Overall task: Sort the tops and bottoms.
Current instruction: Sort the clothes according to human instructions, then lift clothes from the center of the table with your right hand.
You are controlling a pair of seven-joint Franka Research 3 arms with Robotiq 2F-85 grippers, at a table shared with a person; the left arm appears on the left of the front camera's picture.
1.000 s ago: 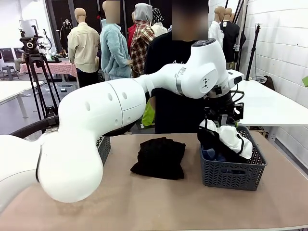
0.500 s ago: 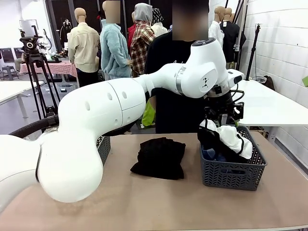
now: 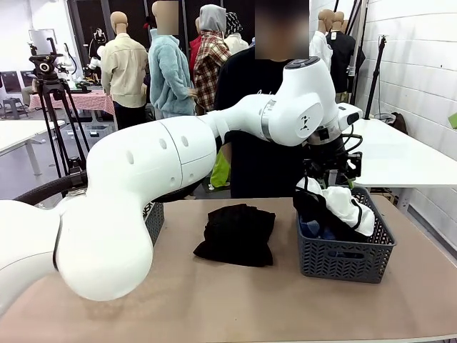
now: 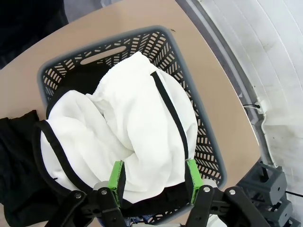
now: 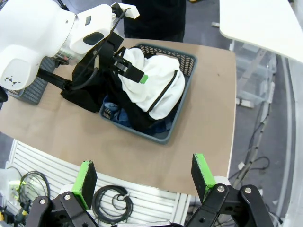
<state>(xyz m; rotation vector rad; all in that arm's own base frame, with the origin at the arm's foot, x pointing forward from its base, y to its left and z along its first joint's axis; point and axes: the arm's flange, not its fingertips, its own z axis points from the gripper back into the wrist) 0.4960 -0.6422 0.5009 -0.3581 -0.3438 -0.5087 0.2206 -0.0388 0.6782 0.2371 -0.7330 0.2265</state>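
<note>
Overhead, on the brown worktop [image 4: 215,94] by a white wall [image 3: 421,64], my left claw [image 4: 154,176] hovers over the crumpled white piece with black edging [image 4: 137,123] in the grey basket [image 4: 204,146]; my right claw [image 5: 142,163] gapes.

I read the white piece [image 4: 142,127] between the left gripper [image 4: 153,165] fingers as soft matt cloth, slightly fleecy, with smoother black edging. The basket [image 4: 207,144] under the gripper is grey moulded plastic, matt, with slotted walls. The black piece [image 3: 235,232] off to the gripper's side is matt cloth, no sheen. The table [image 4: 213,94] top looks smooth, matt, tan. The pads [image 4: 115,175] are green and look rubbery. The arm shell [image 3: 143,179] is glossy white plastic.
</note>
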